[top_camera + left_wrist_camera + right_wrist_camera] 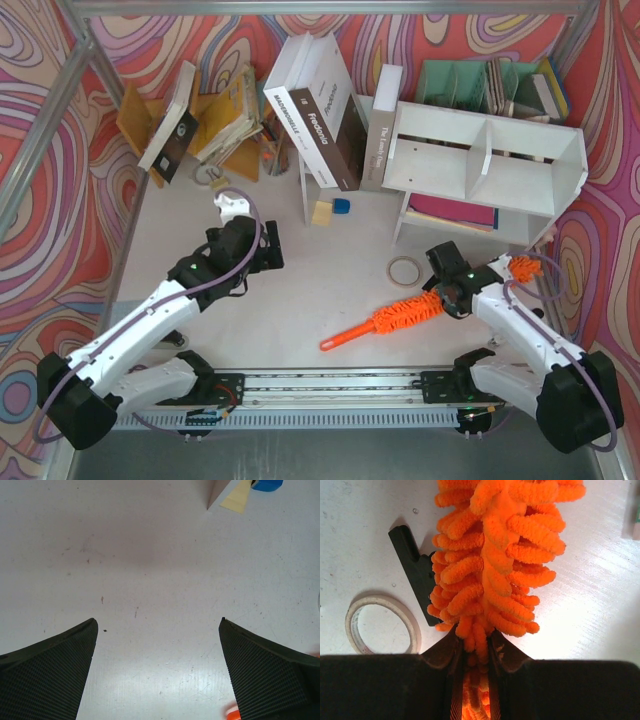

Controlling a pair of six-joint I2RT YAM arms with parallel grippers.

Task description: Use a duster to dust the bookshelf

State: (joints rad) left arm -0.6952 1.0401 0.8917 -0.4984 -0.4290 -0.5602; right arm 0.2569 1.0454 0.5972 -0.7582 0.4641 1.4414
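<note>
Bookshelf (487, 160) back R, pink book (452, 212) low in it; green organizer (450, 85) w/ books (510, 88) behind. Duster (400, 318) on table (300, 300), R gripper (472, 647) pinching its fluffy head, tape roll (404, 269) beside. L gripper (157, 630) spread wide.

Left gripper (158, 625) wide open, nothing between the jaws. Both black textured fingers (50, 670) hang over bare white table (150, 555), which has a few dark specks. Far right: white board corner (220, 492), a pale yellow piece (236, 501) touching it, and a blue thing (266, 484) just beside that, cut off by the frame. Orange bit (232, 714) near right, by the right finger; too little shows to identify it.
</note>
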